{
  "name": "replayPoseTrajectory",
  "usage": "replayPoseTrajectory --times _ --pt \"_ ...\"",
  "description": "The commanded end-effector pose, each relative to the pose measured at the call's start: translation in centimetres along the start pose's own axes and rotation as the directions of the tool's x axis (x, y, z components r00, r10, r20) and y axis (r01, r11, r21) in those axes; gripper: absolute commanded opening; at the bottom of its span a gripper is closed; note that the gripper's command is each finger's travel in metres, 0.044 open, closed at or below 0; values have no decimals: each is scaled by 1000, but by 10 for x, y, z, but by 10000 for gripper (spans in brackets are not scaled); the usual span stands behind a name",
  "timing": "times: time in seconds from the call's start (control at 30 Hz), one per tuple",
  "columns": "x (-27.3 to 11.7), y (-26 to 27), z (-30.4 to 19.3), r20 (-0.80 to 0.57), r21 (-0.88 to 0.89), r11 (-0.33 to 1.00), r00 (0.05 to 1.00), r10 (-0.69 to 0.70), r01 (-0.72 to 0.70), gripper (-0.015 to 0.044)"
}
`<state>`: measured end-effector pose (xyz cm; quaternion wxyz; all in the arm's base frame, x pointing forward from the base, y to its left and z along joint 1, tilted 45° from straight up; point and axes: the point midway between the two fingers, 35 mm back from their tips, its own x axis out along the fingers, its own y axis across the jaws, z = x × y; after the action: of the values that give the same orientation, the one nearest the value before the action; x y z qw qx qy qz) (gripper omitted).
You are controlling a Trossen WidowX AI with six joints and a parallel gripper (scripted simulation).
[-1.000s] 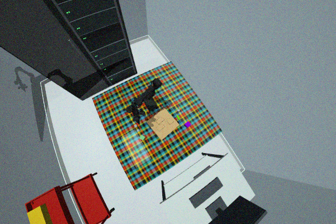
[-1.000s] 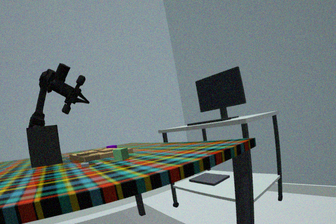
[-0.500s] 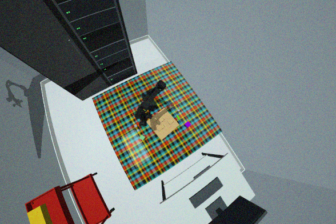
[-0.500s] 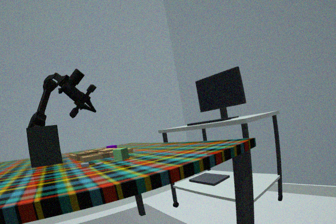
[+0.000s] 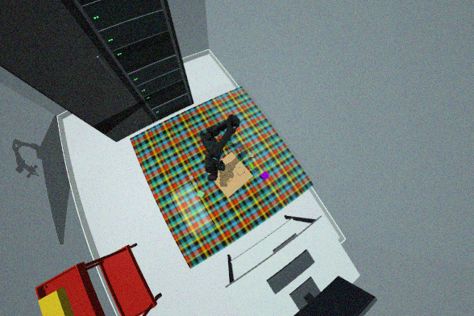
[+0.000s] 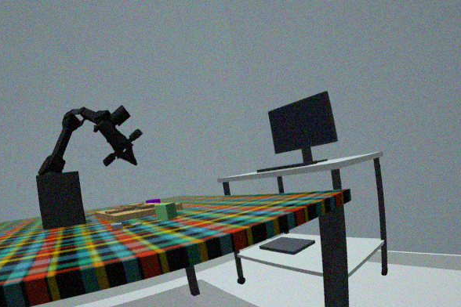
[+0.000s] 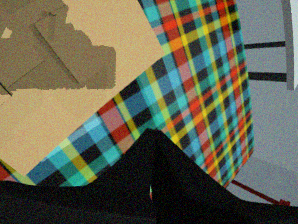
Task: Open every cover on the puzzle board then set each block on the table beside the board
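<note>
The tan puzzle board point(image 5: 230, 190) point(image 6: 132, 214) point(image 7: 55, 125) lies on the checked table, partly under the arm's shadow. Thin outlines and edges show on its top, but I cannot tell how each cover stands. A pale green block point(image 5: 201, 193) point(image 6: 165, 211) rests on the table beside the board. A purple block point(image 5: 264, 176) point(image 6: 153, 200) rests clear of it on the other side. A small bright green piece point(image 5: 251, 165) lies near the board's edge. My gripper point(image 6: 135, 164) point(image 7: 152, 136) is shut and empty, high above the board, pointing down at a slant.
A small grey piece point(image 6: 116, 225) lies on the table point(image 5: 226, 238) point(image 6: 236, 219) near the pale green block. Another small pale piece point(image 5: 251, 155) lies on the far side. A dark rack, a red cart and a desk with a monitor point(image 6: 303, 123) stand around the table.
</note>
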<state>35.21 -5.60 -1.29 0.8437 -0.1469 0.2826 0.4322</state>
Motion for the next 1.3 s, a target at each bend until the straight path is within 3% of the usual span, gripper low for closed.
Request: replayPoseTrajectory --times 0.0,0.7,1.27 --pt "10 7 16 -10 13 999 999 39 -39 0" --pt "56 76 89 -112 446 865 945 307 -229 0" --pt "75 157 141 -243 746 645 834 496 -166 0"
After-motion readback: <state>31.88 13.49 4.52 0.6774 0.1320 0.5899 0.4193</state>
